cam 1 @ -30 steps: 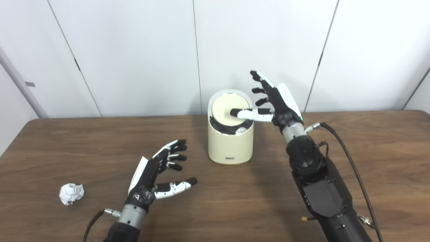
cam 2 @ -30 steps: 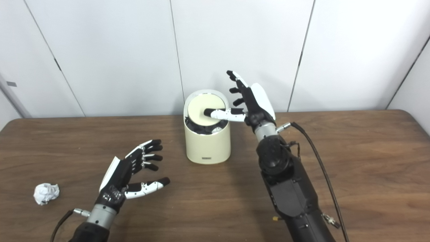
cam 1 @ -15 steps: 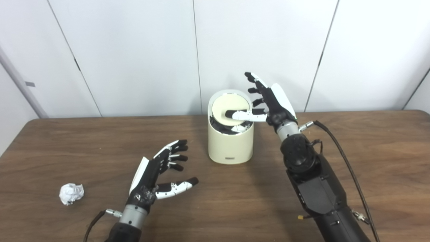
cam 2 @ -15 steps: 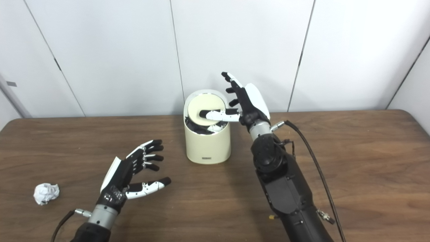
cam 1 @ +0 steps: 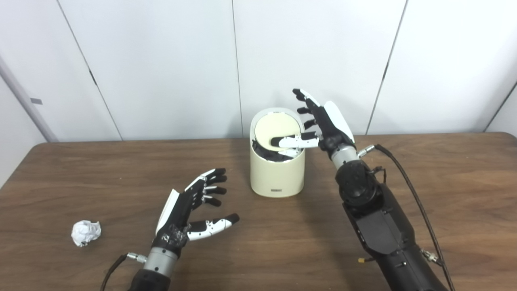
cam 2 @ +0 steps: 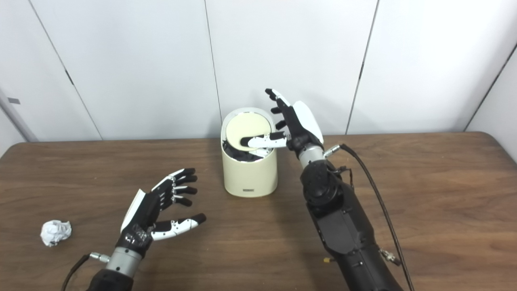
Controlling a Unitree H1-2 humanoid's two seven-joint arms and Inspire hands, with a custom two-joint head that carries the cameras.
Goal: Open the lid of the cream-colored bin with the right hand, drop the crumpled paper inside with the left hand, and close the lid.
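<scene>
Over the last second the right hand (cam 1: 323, 125) with its black fingers and white back plate slid leftward and slightly down, so that it ended just beside the right side of the round cream-coloured plastic bin (cam 1: 277, 169) rather than off to its right. Its thumb, which had lain nearly level across the tilted cream-coloured disc lid (cam 1: 274, 130), dropped lower along that lid toward the front part of the opening, the tip reaching further left. The black right forearm (cam 1: 379, 226) swung with it, its wrist shifting toward the bin and away from the table's right edge. The black cable (cam 1: 408, 190) trailing from the wrist followed leftward.
</scene>
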